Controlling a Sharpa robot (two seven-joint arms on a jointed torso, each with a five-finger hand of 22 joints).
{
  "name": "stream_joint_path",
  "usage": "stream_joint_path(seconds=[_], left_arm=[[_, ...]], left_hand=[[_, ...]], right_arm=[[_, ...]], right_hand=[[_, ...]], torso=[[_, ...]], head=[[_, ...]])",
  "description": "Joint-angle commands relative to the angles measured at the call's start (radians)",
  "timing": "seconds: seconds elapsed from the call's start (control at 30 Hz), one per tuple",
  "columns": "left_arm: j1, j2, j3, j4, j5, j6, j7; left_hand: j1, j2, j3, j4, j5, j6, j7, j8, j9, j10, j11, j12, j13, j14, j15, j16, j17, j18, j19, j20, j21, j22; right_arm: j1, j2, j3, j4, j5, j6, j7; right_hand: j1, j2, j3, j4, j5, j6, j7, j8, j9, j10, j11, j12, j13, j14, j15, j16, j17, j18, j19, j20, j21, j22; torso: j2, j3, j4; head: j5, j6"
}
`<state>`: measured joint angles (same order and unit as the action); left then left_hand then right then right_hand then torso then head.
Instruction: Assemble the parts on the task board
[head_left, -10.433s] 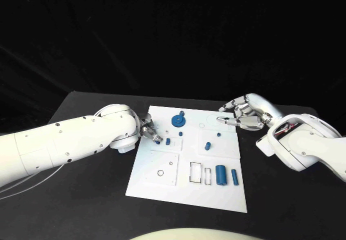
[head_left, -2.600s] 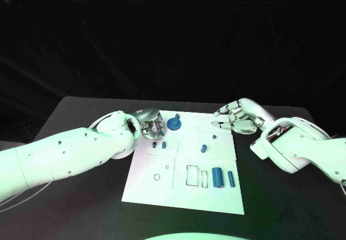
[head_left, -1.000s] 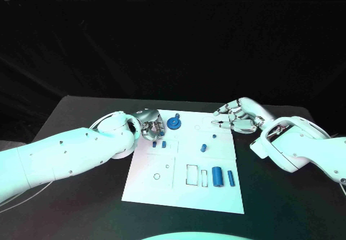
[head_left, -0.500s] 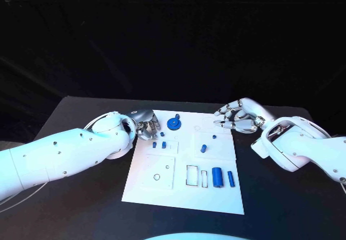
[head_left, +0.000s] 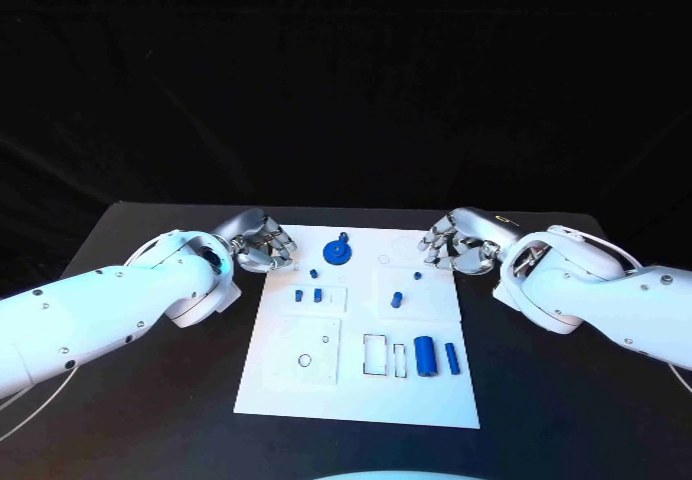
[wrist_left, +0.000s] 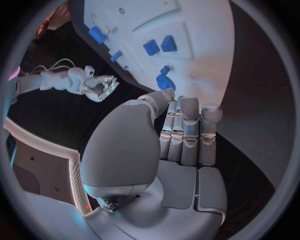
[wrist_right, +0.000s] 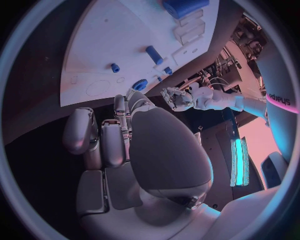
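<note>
The white task board (head_left: 325, 375) lies in the middle of the table. On it, a blue gear (head_left: 338, 250) sits near the far edge, with a small peg (head_left: 315, 272) and two short blue pieces (head_left: 307, 295) below it. Another piece (head_left: 397, 297) lies mid-board, and a thick cylinder (head_left: 426, 355) with a thinner one (head_left: 450, 358) lies to the right. My left hand (head_left: 260, 243) hovers off the board's far left corner, fingers curled, nothing in it. My right hand (head_left: 459, 245) hangs at the far right corner, also curled and empty. The left wrist view shows my left hand (wrist_left: 181, 135) short of the gear (wrist_left: 164, 82).
Black tabletop (head_left: 159, 400) surrounds the board on all sides. Both white forearms slant in along the board's left and right edges. Outlined slots (head_left: 374, 352) and a ring mark (head_left: 304, 359) show on the board's near half.
The whole picture has shifted with the camera. My left hand has drawn back a little, from over the board's far left corner to just beside it. The parts lie as before.
</note>
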<state>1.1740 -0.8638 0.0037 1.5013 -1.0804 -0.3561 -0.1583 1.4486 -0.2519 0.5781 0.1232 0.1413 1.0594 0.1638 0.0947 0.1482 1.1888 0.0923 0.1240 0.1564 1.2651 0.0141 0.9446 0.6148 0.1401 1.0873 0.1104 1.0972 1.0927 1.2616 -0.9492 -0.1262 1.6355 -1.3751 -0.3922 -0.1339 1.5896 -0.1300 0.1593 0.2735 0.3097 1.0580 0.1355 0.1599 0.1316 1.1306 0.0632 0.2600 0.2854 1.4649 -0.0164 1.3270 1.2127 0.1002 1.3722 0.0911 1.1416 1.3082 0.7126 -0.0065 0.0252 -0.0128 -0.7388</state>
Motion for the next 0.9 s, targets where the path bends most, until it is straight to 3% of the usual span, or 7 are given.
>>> stream_joint_path(seconds=[0.03, 0.23, 0.47, 0.53, 0.9], left_arm=[[0.002, -0.017, 0.001, 0.018, 0.395, -0.116, 0.157], [0.002, -0.050, 0.000, 0.038, 0.671, -0.116, 0.259], [0.002, -0.080, -0.001, 0.074, 0.921, -0.065, 0.349], [0.002, -0.088, -0.001, 0.085, 0.966, -0.055, 0.364], [0.002, -0.110, -0.001, 0.108, 1.028, -0.036, 0.388]], left_hand=[[-0.013, 0.011, -0.008, 0.010, -0.003, 0.009, 0.000, 0.005, -0.004, -0.007, 0.001, 0.002, 0.000, -0.017, 0.001, -0.043, -0.043, 0.018, -0.045, 0.003, -0.058, -0.051], [-0.015, 0.022, -0.025, 0.008, -0.003, 0.009, -0.002, 0.005, -0.011, 0.001, -0.002, 0.020, 0.007, -0.018, 0.000, -0.069, -0.062, 0.026, -0.071, 0.002, -0.110, -0.096], [-0.009, 0.033, -0.041, 0.000, -0.002, 0.002, 0.002, 0.003, -0.018, -0.017, 0.002, 0.028, 0.009, -0.036, 0.003, -0.092, -0.077, 0.037, -0.114, 0.004, -0.173, -0.150], [-0.008, 0.035, -0.042, -0.002, -0.002, 0.002, 0.002, 0.003, -0.019, -0.020, 0.003, 0.030, 0.009, -0.038, 0.004, -0.094, -0.079, 0.039, -0.120, 0.004, -0.181, -0.157], [-0.004, 0.039, -0.048, -0.006, -0.002, -0.002, 0.004, 0.002, -0.022, -0.027, 0.005, 0.033, 0.010, -0.043, 0.005, -0.100, -0.083, 0.041, -0.128, 0.005, -0.196, -0.168]], right_arm=[[-0.007, 0.017, -0.002, -0.012, -0.259, 0.096, -0.119], [-0.020, 0.048, -0.003, -0.026, -0.353, 0.127, -0.162], [-0.032, 0.077, -0.004, -0.032, -0.393, 0.153, -0.176], [-0.036, 0.086, -0.004, -0.036, -0.399, 0.156, -0.177], [-0.051, 0.111, -0.004, -0.047, -0.408, 0.157, -0.177]], right_hand=[[-0.007, -0.015, 0.008, 0.003, -0.006, 0.011, 0.002, -0.007, -0.002, 0.002, 0.004, -0.023, -0.018, 0.042, 0.005, 0.008, 0.008, -0.014, 0.009, 0.000, 0.013, 0.037], [-0.021, -0.033, 0.016, 0.006, -0.010, 0.006, 0.008, -0.022, -0.008, 0.005, 0.010, -0.050, -0.042, 0.049, 0.010, 0.032, 0.038, -0.025, 0.035, 0.004, 0.069, 0.070], [-0.028, -0.044, 0.027, 0.006, -0.002, 0.006, 0.012, -0.031, -0.012, 0.010, 0.014, -0.067, -0.059, 0.050, 0.013, 0.042, 0.048, -0.029, 0.044, 0.007, 0.088, 0.084], [-0.028, -0.045, 0.031, 0.005, 0.003, 0.006, 0.012, -0.033, -0.012, 0.013, 0.014, -0.071, -0.062, 0.051, 0.013, 0.046, 0.053, -0.032, 0.052, 0.008, 0.107, 0.095], [-0.022, -0.041, 0.068, -0.004, 0.013, 0.024, 0.009, -0.036, -0.013, 0.030, 0.012, -0.088, -0.082, 0.051, 0.012, 0.058, 0.064, -0.038, 0.065, 0.008, 0.140, 0.117]], torso=[[0.001, -0.0014, 0.0000], [0.002, 0.0005, 0.0006], [0.003, -0.0012, 0.0010], [0.003, 0.0003, 0.0003], [0.002, 0.0004, 0.0007]], head=[[-0.018, 0.004], [-0.029, 0.004], [-0.035, 0.000], [-0.035, -0.002], [-0.032, -0.008]])
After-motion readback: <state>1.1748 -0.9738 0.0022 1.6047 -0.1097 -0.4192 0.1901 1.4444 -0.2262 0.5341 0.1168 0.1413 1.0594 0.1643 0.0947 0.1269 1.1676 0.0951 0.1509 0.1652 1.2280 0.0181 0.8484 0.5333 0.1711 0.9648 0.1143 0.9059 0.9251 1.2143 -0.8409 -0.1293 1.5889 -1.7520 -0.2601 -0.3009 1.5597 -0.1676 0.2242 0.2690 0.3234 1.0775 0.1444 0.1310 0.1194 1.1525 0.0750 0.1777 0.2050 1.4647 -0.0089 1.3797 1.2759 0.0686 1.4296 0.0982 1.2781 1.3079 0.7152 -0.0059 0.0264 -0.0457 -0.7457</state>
